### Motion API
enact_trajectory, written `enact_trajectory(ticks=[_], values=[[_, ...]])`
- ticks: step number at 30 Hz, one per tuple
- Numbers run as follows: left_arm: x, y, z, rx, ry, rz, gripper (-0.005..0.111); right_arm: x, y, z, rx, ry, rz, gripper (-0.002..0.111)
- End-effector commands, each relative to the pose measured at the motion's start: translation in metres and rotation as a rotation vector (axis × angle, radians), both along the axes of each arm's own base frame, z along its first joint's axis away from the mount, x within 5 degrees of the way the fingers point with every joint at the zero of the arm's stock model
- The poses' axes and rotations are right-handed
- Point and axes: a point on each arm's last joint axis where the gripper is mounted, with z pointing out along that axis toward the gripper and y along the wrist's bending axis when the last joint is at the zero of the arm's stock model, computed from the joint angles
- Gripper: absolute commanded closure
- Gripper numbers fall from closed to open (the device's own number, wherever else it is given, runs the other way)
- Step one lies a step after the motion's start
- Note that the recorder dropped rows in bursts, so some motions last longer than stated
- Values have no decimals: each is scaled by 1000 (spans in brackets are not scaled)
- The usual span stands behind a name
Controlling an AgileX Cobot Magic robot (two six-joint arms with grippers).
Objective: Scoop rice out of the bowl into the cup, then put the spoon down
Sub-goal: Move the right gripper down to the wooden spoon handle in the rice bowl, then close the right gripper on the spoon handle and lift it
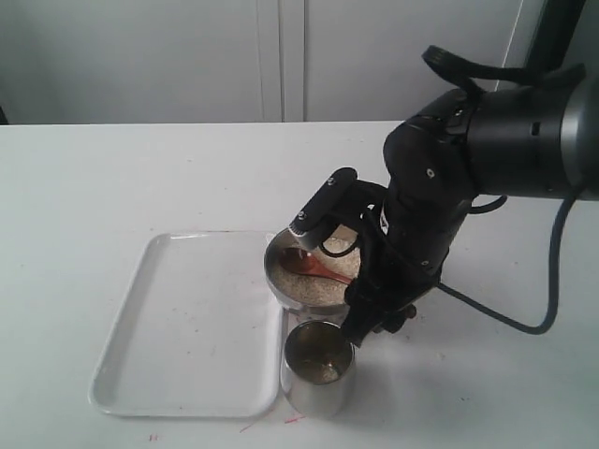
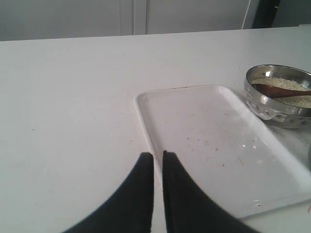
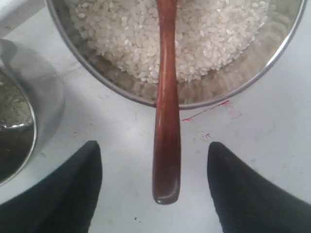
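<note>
Two dark fingers of the right gripper point(image 3: 153, 150) stand spread wide on either side of the wooden spoon point(image 3: 166, 97), clear of it on both sides, so nothing is pinched. The spoon lies with its head end in the rice point(image 3: 121, 34) of the steel bowl point(image 3: 243, 80); its handle crosses the rim and overhangs the white table point(image 3: 262, 136), ending between the fingers. The bowl stands well in from the table's far edge, just beside the long edge of a white tray point(image 1: 187, 327). The steel cup point(image 1: 318, 383) stands close by it at the tray's nearer corner, with a little pale rice at its bottom. The left gripper point(image 2: 158, 160) hangs over the tray's other side, its fingers drawn almost together with only a slit between them and holding nothing. By my reading the spoon is either about to be taken up for a scoop or has been laid down in the bowl; these views alone do not settle which. If a scoop is next, the fingers must close squarely on the handle end, then tip the head under the grains. In the exterior view the right arm hides the bowl's far side and the handle end. The wrist view crops the spoon's head and most of the cup, and the table's near edge is out of frame.
</note>
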Motion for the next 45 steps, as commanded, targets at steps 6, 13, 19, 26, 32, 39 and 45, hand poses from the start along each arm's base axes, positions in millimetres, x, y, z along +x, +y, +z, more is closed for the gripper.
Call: enact_trajectory(ticks=[6,13,19,26,32,39,45], values=[[0,0,2,-17,-7,-4,92,3,1,-17,-36,35,-4,53],[0,0,2,-17,-7,-4,92,5,2,-20,-35,37,-2,53],[0,0,2,-17,-7,-4,92,6,2,-21,-26,30,-6,55],[0,0,2,-17,-7,-4,92,6,3,-21,-22,28,-7,70],[0,0,2,-17,-7,-4,92,6,3,-21,-22,27,-7,72],[0,0,2,-17,-7,-4,92,6,3,-21,-20,27,-13,88],[0,0,2,-17,-7,-4,92,1,-1,-12,-39,40,-29,106]])
